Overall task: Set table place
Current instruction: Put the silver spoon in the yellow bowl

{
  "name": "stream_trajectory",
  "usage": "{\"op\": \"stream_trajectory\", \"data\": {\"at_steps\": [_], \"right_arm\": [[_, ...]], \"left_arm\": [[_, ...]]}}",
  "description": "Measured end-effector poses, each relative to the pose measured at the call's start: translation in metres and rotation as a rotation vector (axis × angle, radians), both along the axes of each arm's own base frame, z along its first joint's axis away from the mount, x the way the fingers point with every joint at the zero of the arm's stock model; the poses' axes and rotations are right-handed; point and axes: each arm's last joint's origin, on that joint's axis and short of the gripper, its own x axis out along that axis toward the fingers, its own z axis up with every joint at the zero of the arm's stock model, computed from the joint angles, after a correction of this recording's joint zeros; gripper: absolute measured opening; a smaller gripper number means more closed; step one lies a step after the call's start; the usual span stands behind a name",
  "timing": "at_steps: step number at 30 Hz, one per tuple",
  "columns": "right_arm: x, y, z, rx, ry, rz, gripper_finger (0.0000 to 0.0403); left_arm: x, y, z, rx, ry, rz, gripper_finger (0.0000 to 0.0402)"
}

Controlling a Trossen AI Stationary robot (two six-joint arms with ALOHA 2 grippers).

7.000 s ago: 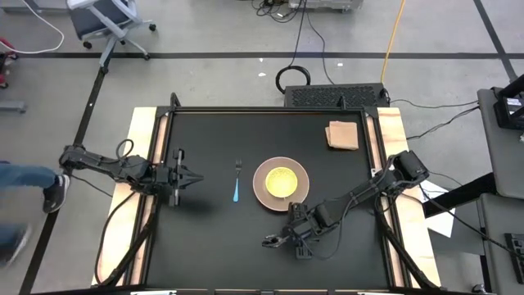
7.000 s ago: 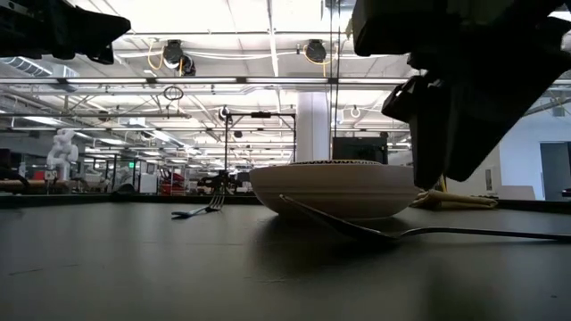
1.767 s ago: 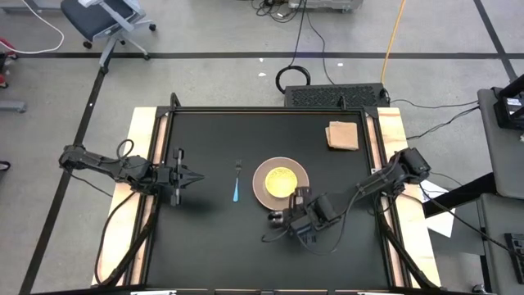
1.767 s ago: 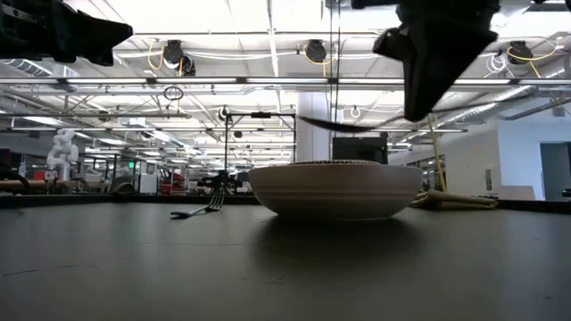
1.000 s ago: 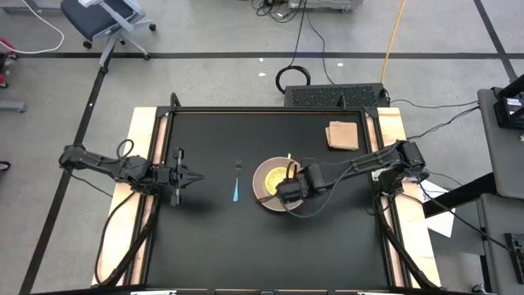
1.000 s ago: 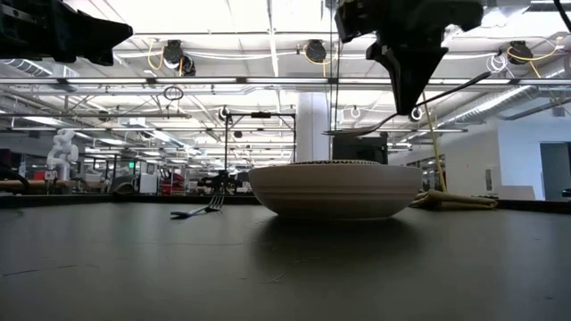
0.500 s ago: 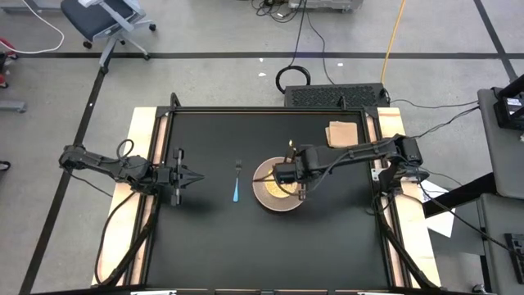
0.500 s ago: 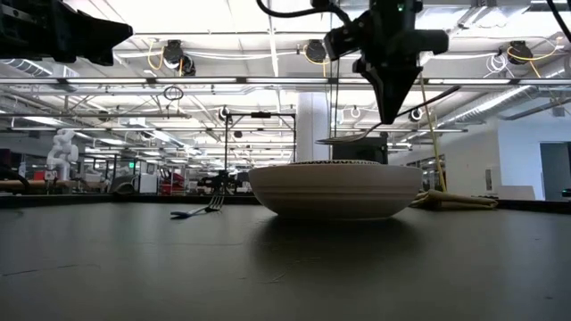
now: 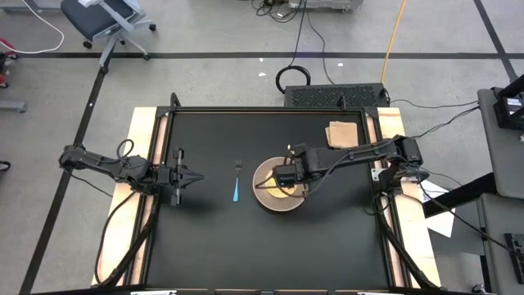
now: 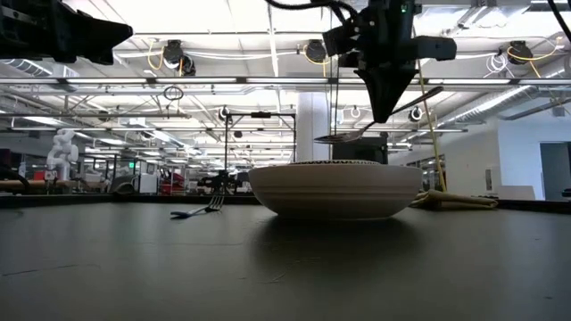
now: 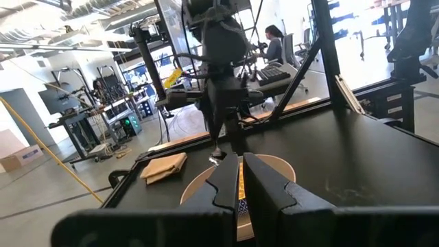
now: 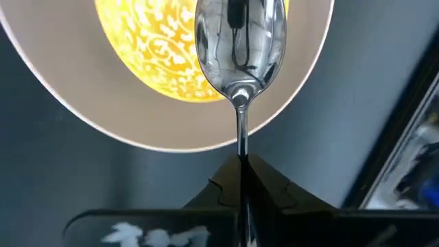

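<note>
Right gripper (image 12: pixel 241 165): clamped on shiny metal spoon (image 12: pixel 239 48), held above yellow-patterned tan ceramic bowl (image 9: pixel 279 186). Left gripper (image 9: pixel 196 178): fingers narrowly apart, empty, over matte-black tabletop (image 9: pixel 213 246).

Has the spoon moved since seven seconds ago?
Yes. The spoon lay on the table near the plate's front side; now the right end effector holds it above the plate.

Both arms are dark, near-black, built of slim tubular links joined by bulkier rounded joint housings. The left arm (image 9: pixel 106 166) carries a looped black cable near its wrist and ends in a cross-shaped bracket tapering to 2 pointed fingers. The right arm (image 9: pixel 368 153) has a chunky rounded base joint and thin black cabling along its length. The right gripper (image 12: pixel 241 166) has 2 matte-black fingers with angular, notched inner edges narrowing to wedge tips.
</note>
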Motion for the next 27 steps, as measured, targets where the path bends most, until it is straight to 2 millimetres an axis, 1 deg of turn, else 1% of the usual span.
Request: {"op": "stream_trajectory", "data": {"at_steps": [6,11,18,23,27], "right_arm": [[0.005,0.014,-0.011,-0.121,0.057,0.123,0.0000],[0.009,0.021,-0.022,-0.192,0.087,0.162,0.0000],[0.014,0.022,-0.036,-0.226,0.150,0.187,0.0000],[0.017,0.021,-0.044,-0.298,0.177,0.206,0.0000],[0.020,0.022,-0.050,-0.304,0.196,0.220,0.0000]], "left_arm": [[0.000,0.000,0.000,-0.003,0.002,0.000,0.0028],[0.000,0.000,0.000,-0.003,0.003,-0.001,0.0028],[0.000,0.000,0.000,-0.003,0.004,-0.001,0.0028],[0.000,0.000,-0.001,-0.004,0.005,-0.001,0.0028],[0.000,0.000,-0.001,-0.003,0.006,-0.001,0.0028]]}}
